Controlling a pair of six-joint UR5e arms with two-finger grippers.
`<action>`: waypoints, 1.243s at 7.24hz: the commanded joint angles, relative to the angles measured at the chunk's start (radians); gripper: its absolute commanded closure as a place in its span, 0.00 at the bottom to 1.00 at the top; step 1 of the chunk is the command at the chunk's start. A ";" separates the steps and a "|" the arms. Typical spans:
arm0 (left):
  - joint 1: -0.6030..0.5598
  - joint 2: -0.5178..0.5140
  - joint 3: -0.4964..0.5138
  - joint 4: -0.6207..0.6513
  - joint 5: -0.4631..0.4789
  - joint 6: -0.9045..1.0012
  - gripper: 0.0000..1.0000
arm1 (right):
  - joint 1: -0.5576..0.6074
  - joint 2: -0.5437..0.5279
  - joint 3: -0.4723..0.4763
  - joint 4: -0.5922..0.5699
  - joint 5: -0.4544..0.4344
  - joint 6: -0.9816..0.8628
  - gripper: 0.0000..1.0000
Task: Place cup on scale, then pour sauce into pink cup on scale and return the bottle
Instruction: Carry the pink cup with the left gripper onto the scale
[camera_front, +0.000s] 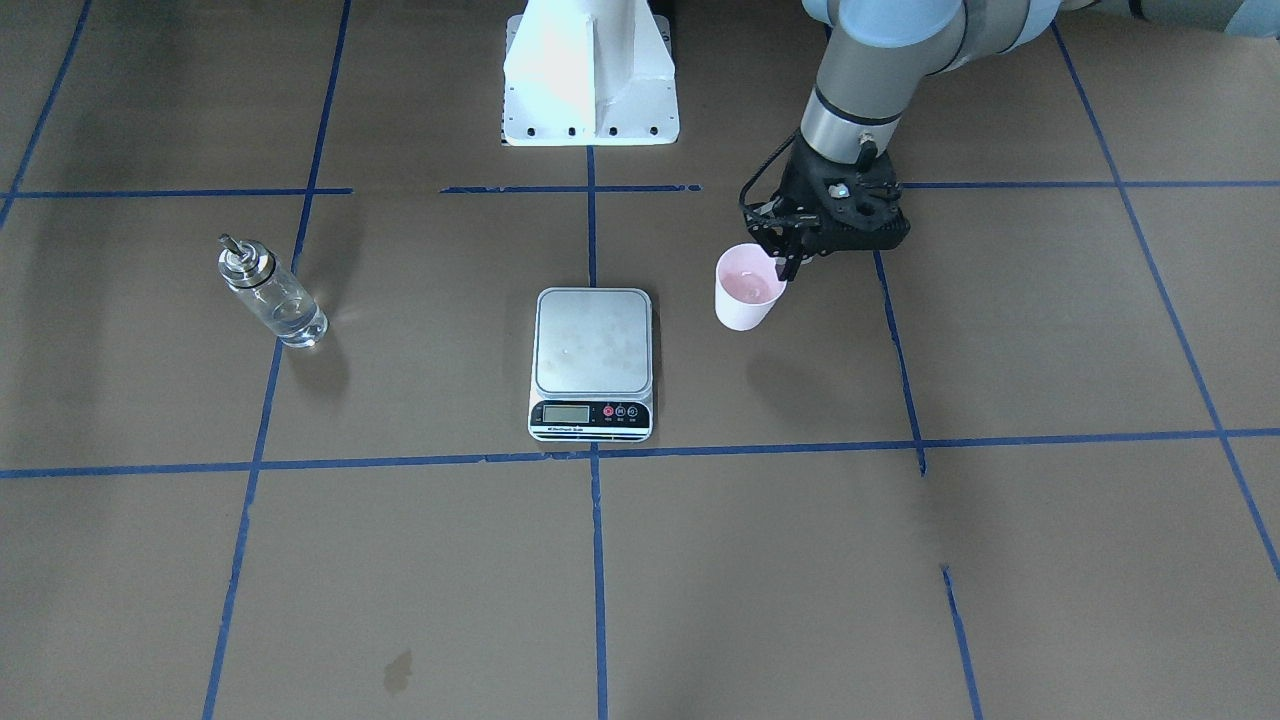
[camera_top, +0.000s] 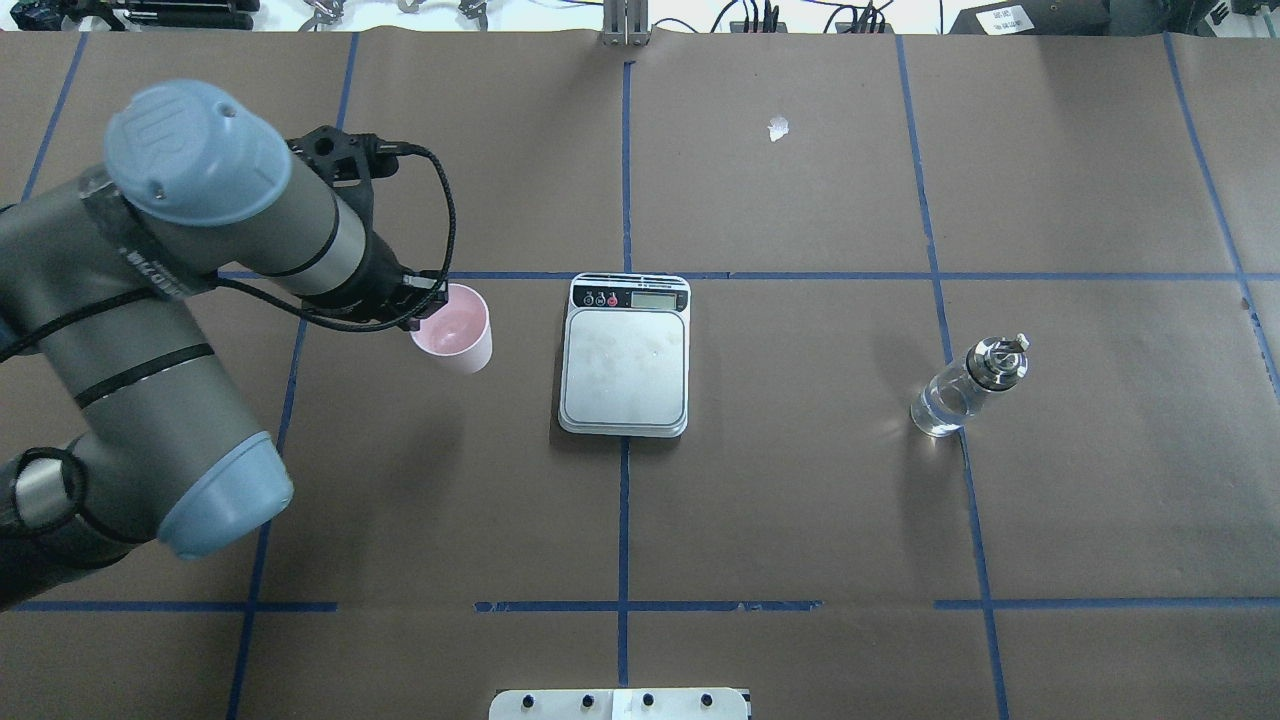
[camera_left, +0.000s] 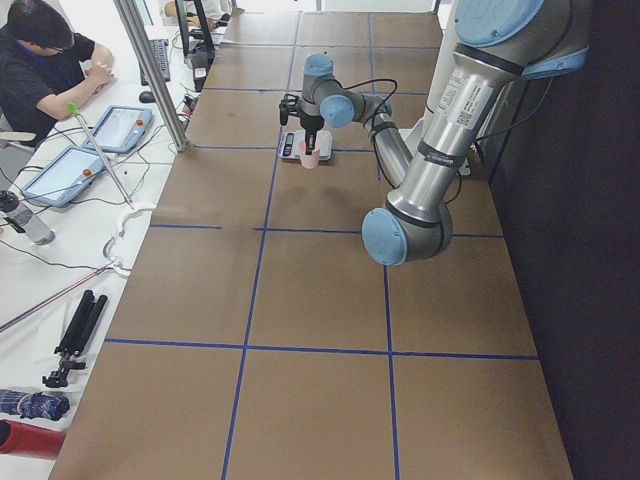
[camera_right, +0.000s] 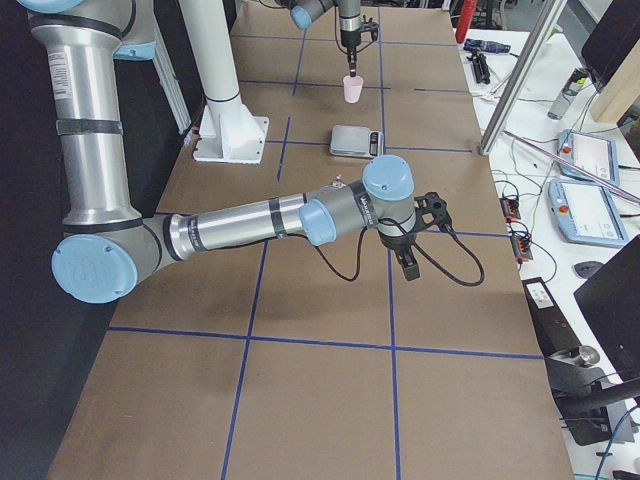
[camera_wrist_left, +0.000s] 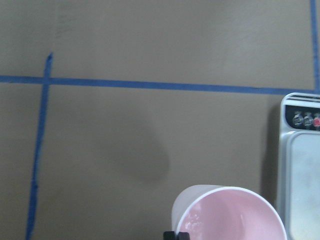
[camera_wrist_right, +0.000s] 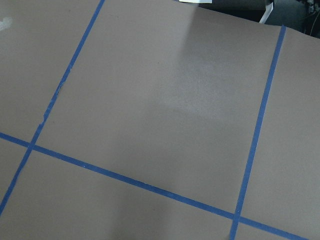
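My left gripper (camera_front: 786, 266) is shut on the near rim of the pale pink cup (camera_front: 748, 288) and holds it well above the table, beside the scale's left side. The cup (camera_top: 455, 328) is empty, and its pink inside shows in the left wrist view (camera_wrist_left: 230, 215). The steel-topped scale (camera_top: 626, 365) lies at the table's middle with nothing on it. The glass bottle (camera_top: 965, 388), with clear liquid in it and a silver cap, stands upright far right of the scale. My right gripper (camera_right: 410, 262) hangs over bare table, and I cannot tell whether it is open or shut.
The white arm pedestal (camera_front: 590, 75) stands at the robot's edge behind the scale. A small white scrap (camera_top: 777, 128) lies beyond the scale. Blue tape lines cross the brown table. An operator (camera_left: 40, 60) sits at a side desk with tablets.
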 joint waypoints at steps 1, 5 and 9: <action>0.006 -0.234 0.249 -0.012 0.000 -0.073 1.00 | 0.000 0.000 0.003 0.000 0.002 0.002 0.00; 0.053 -0.334 0.450 -0.147 0.006 -0.083 1.00 | 0.000 0.000 0.003 0.000 0.002 0.019 0.00; 0.057 -0.252 0.313 -0.133 0.006 -0.081 1.00 | 0.000 0.000 0.003 0.000 0.002 0.019 0.00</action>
